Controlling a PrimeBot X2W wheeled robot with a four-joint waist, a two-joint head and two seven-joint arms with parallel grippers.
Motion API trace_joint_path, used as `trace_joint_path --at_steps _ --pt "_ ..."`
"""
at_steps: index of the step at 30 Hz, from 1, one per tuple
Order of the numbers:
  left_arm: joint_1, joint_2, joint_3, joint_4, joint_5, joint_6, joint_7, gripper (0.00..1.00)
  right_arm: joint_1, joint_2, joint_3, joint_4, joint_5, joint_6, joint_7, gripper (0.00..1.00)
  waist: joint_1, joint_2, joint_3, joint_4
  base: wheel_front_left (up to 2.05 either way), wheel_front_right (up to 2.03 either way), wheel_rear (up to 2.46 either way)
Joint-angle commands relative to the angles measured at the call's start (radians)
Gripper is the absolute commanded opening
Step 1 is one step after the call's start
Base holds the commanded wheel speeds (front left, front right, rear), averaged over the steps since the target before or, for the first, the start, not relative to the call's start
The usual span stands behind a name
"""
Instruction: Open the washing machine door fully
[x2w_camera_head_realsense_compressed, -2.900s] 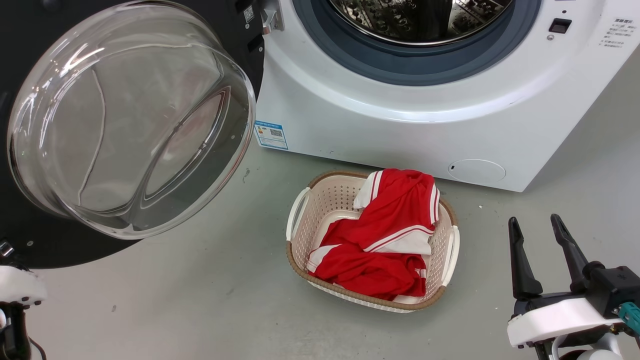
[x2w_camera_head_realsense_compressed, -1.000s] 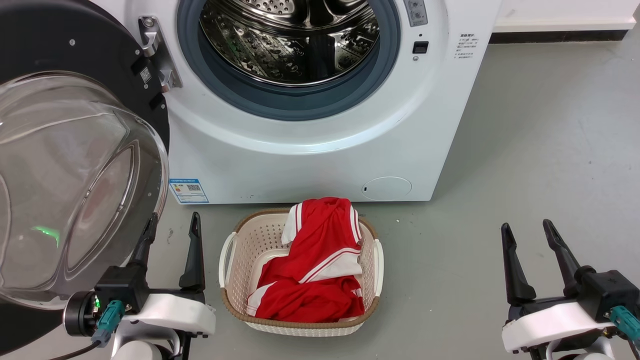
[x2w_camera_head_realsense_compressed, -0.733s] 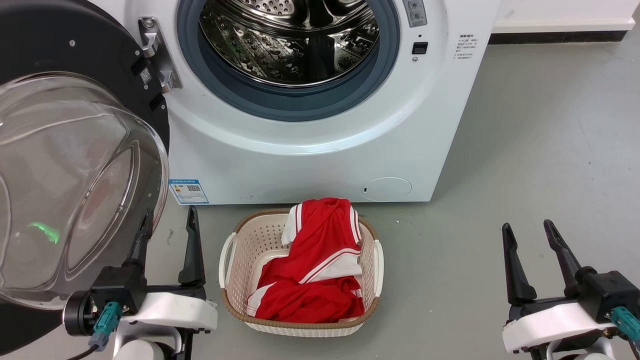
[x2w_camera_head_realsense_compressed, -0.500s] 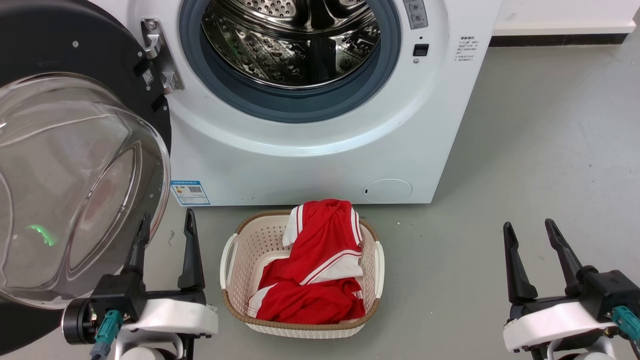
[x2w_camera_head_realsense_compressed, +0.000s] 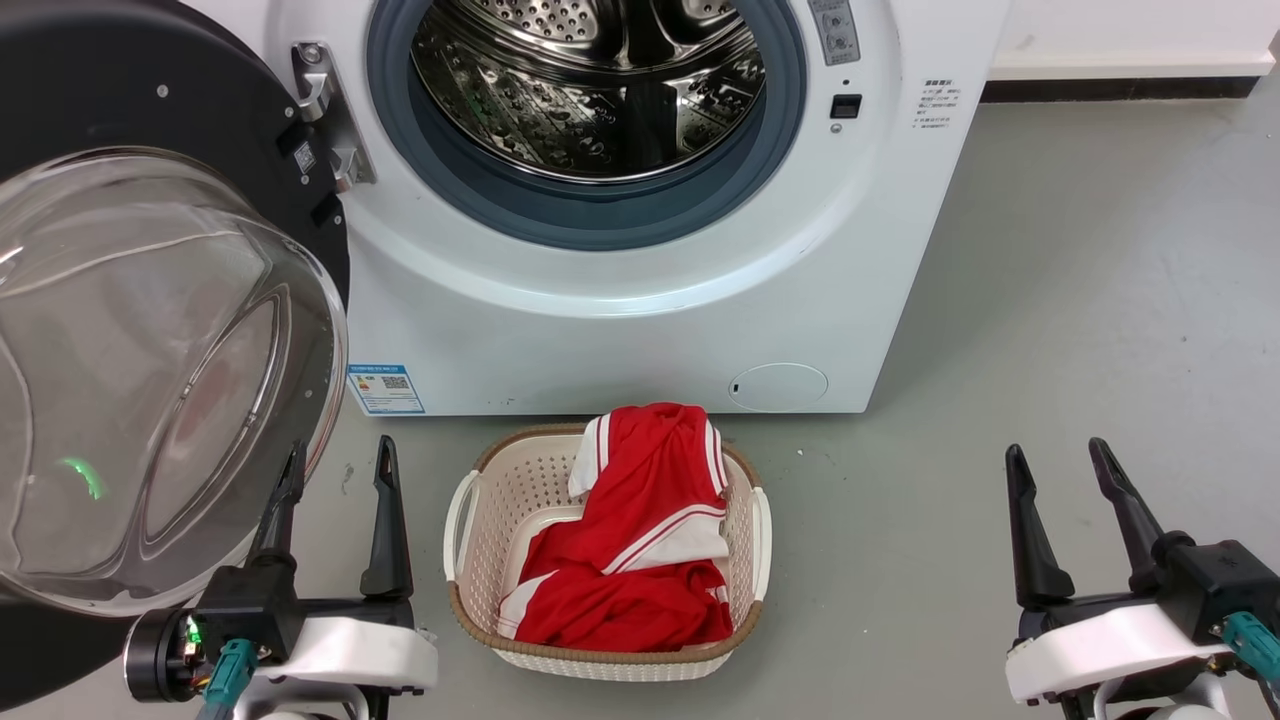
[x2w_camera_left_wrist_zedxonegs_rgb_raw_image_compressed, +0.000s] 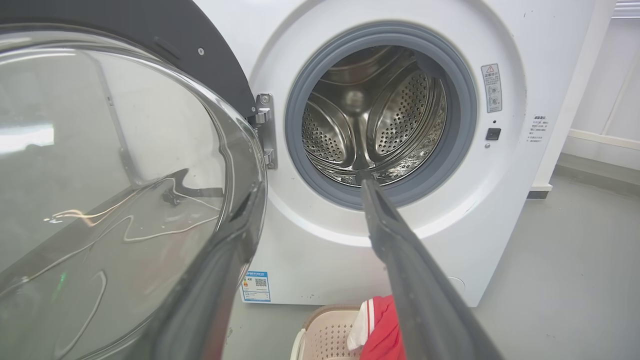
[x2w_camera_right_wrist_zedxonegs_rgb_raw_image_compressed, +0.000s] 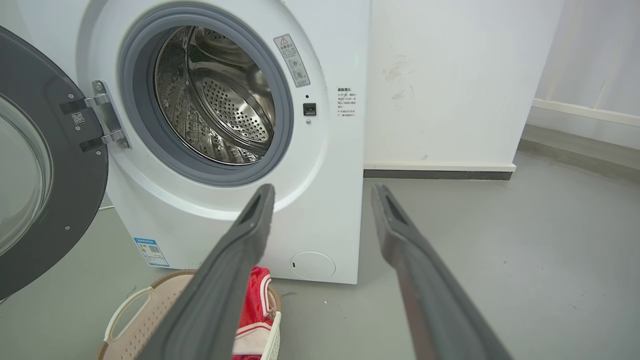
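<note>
The washing machine (x2w_camera_head_realsense_compressed: 640, 330) (x2w_camera_left_wrist_zedxonegs_rgb_raw_image_compressed: 500, 210) (x2w_camera_right_wrist_zedxonegs_rgb_raw_image_compressed: 330, 210) is a white front-loader with its steel drum exposed. Its black washing machine door (x2w_camera_head_realsense_compressed: 110, 130) (x2w_camera_left_wrist_zedxonegs_rgb_raw_image_compressed: 150, 30) (x2w_camera_right_wrist_zedxonegs_rgb_raw_image_compressed: 55, 200) hangs swung wide to the left on a metal hinge (x2w_camera_head_realsense_compressed: 325, 125), its clear glass bowl bulging toward me. My left gripper (x2w_camera_head_realsense_compressed: 338, 462) (x2w_camera_left_wrist_zedxonegs_rgb_raw_image_compressed: 310, 190) is open with nothing in it, just below and beside the bowl's lower right edge. At the lower right my right gripper (x2w_camera_head_realsense_compressed: 1060, 455) (x2w_camera_right_wrist_zedxonegs_rgb_raw_image_compressed: 322, 192) is open and holds nothing, well away from the door.
A white laundry basket (x2w_camera_head_realsense_compressed: 465, 520) (x2w_camera_right_wrist_zedxonegs_rgb_raw_image_compressed: 130, 315) (x2w_camera_left_wrist_zedxonegs_rgb_raw_image_compressed: 320, 335) with red and white clothing (x2w_camera_head_realsense_compressed: 640, 530) sits on the grey floor in front of the machine, between my grippers. A white wall with a dark skirting (x2w_camera_right_wrist_zedxonegs_rgb_raw_image_compressed: 440, 175) rises to the machine's right.
The view swung from close on the door to take in the whole machine front. My left gripper came into view below the bowl. In the last second the picture drifted slightly downward.
</note>
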Motion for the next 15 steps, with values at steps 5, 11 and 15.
trace_joint_path --at_steps 5,11,15 --pt "0.008 -0.014 0.015 0.005 0.019 -0.020 -0.002 1.00 0.005 0.002 0.003 0.003 0.003 -0.001 0.001 1.00 0.0000 -0.0001 -0.003 -0.004 0.00 0.00 0.00" --pt "0.004 -0.023 0.031 0.009 0.028 -0.034 -0.002 1.00 0.003 0.002 0.005 0.009 0.009 -0.001 -0.004 1.00 0.0000 -0.0001 0.000 -0.008 0.00 0.00 0.00" --pt "0.000 -0.028 0.037 0.012 0.034 -0.042 -0.002 1.00 0.000 0.002 0.005 0.014 0.009 -0.001 -0.008 1.00 0.0000 -0.0001 0.002 -0.008 0.00 0.00 0.00"
